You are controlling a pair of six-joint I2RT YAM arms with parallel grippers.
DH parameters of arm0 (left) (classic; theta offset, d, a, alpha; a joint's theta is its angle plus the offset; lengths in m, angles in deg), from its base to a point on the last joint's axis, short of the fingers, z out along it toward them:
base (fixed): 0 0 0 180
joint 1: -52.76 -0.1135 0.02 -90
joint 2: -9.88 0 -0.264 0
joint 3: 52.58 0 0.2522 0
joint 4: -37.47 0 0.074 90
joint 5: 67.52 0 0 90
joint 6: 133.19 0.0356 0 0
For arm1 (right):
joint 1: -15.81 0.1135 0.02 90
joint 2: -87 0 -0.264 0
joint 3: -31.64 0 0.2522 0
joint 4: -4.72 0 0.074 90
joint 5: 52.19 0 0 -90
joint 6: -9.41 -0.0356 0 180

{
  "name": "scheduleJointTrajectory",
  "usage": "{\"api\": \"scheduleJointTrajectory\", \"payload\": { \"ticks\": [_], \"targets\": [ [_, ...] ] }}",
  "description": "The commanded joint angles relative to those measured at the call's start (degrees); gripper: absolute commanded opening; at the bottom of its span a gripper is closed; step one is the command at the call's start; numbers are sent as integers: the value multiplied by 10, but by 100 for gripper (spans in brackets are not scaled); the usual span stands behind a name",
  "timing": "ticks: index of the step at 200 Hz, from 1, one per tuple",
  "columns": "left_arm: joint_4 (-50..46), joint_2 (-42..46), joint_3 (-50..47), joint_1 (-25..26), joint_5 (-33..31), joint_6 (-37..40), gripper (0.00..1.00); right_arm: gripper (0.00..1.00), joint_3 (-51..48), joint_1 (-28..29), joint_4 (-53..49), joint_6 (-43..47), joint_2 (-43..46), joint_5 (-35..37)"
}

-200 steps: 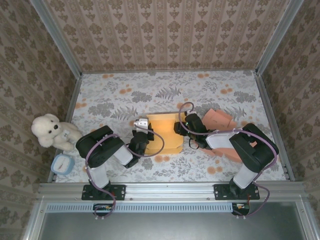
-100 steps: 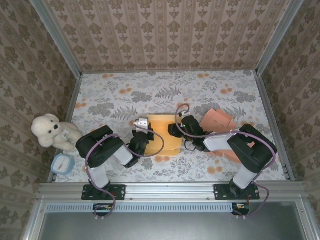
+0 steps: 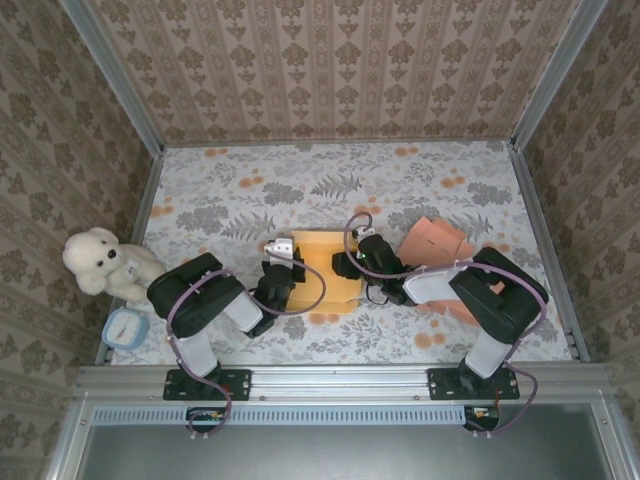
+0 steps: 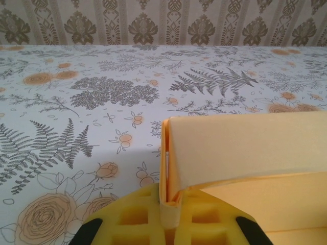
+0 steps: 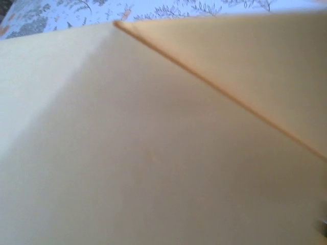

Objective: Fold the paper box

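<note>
The paper box, a pale orange card piece, lies partly folded at the table's near middle. My left gripper is at its left side. In the left wrist view the yellow pads are shut on a doubled-over wall of the paper box, with my left gripper pinching the fold's lower end. My right gripper presses against the box's right side from the right. Its jaws are part open. The right wrist view is close up against a panel of the paper box with a crease running diagonally.
A white teddy bear and a small blue round object sit at the left edge. Salmon card sheets lie right of the box, partly under the right arm. Patterned walls and metal rails close in the table.
My right gripper has slid left into the box, and the box's right part has folded inward, so it looks narrower. The left gripper has stayed put, still pinching.
</note>
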Motion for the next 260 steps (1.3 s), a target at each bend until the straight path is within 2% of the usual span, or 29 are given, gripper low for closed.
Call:
{"api": "scheduleJointTrajectory", "payload": {
  "ticks": [1, 47, 91, 125, 163, 191, 204, 233, 260],
  "targets": [
    [-8, 16, -19, -24, 29, -41, 0, 51, -14, 5, -68, 47, 68, 33],
    [-15, 40, -35, -62, 73, -59, 0, 53, -2, 5, -195, 142, 207, 58],
    [-41, 90, -49, -85, 124, -67, 0, 55, 1, -6, -235, 241, 282, 75],
    [-79, 139, -56, -100, 170, -70, 0, 55, -18, -28, -209, 276, 286, 2],
    [-101, 177, -66, -102, 178, -66, 0, 54, -33, -34, -176, 303, 288, -90],
    [-129, 197, -65, -107, 176, -66, 0, 54, -50, -35, -166, 314, 340, -141],
    [-135, 204, -70, -111, 174, -66, 0, 55, -57, -35, -172, 317, 372, -129],
    [-149, 225, -74, -123, 203, -72, 0, 59, -66, -48, -191, 316, 399, -42],
    [-154, 247, -80, -132, 232, -72, 0, 60, -67, -86, -184, 286, 363, -67]
  ]
}}
